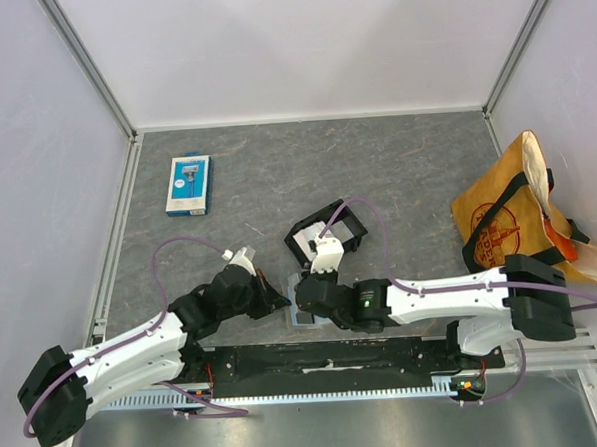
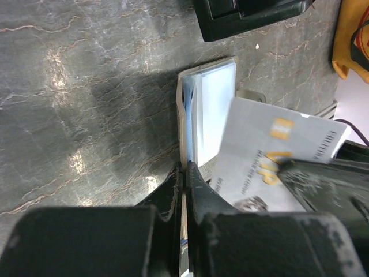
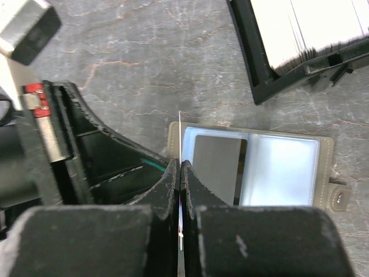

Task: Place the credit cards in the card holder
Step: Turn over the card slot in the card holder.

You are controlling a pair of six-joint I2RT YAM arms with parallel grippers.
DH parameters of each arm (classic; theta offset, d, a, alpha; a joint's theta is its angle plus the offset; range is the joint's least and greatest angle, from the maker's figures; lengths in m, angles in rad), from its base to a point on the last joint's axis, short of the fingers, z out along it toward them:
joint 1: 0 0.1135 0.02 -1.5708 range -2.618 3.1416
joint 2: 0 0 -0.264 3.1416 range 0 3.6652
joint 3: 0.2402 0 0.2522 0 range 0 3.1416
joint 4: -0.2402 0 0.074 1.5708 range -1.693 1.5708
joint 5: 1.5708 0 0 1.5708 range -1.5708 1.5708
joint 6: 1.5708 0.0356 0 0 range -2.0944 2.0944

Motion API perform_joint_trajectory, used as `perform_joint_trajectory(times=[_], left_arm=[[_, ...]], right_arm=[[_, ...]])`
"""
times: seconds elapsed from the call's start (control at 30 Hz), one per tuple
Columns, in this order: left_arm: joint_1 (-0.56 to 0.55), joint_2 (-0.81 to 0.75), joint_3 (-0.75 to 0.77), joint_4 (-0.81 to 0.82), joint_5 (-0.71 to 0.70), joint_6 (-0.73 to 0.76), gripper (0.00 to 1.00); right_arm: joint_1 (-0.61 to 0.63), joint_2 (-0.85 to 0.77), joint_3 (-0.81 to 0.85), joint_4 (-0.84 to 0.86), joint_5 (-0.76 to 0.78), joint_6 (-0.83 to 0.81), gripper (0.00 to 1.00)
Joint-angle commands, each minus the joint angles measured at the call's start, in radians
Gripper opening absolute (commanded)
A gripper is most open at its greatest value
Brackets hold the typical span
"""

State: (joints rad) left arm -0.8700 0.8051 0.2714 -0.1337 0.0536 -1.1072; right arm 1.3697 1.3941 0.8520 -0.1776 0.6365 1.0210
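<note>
The grey-tan card holder (image 3: 327,151) lies open on the table, with a dark grey card (image 3: 216,167) in one clear pocket. My left gripper (image 2: 184,167) is shut on the card holder's (image 2: 207,104) near edge, tan rim and blue plastic between its jaws. My right gripper (image 3: 180,164) is shut on a white credit card (image 3: 180,130), seen edge-on above the holder's left end. The left wrist view shows that card (image 2: 277,150) face-on with a gold chip, tilted over the holder. More white credit cards (image 3: 300,29) stand in a black tray (image 1: 346,221). From above, both grippers (image 1: 281,301) (image 1: 300,295) meet over the holder.
A blue-and-white retail pack (image 1: 188,183) lies at the far left. A yellow tote bag (image 1: 508,217) sits at the right edge. The black tray (image 2: 253,14) is just beyond the holder. White walls and an aluminium frame enclose the table.
</note>
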Motion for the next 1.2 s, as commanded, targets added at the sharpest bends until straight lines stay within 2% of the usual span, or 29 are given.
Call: perform_joint_trajectory(times=[0.0,0.23,0.9,1.17], left_arm=[[0.0,-0.021,0.009,0.005,-0.018,-0.037,0.02],[0.002,-0.03,0.003,0.011,-0.02,-0.046,0.02],[0.002,-0.047,-0.008,-0.004,-0.035,-0.057,0.02],[0.002,-0.06,-0.011,-0.012,-0.04,-0.063,0.02]], right_arm=[[0.025,0.058,0.068,-0.045,0.16,0.028,0.0],[0.031,0.098,0.087,-0.048,0.15,0.034,0.0],[0.043,0.043,0.084,-0.056,0.201,0.051,0.0],[0.043,0.072,0.088,-0.054,0.173,0.07,0.0]])
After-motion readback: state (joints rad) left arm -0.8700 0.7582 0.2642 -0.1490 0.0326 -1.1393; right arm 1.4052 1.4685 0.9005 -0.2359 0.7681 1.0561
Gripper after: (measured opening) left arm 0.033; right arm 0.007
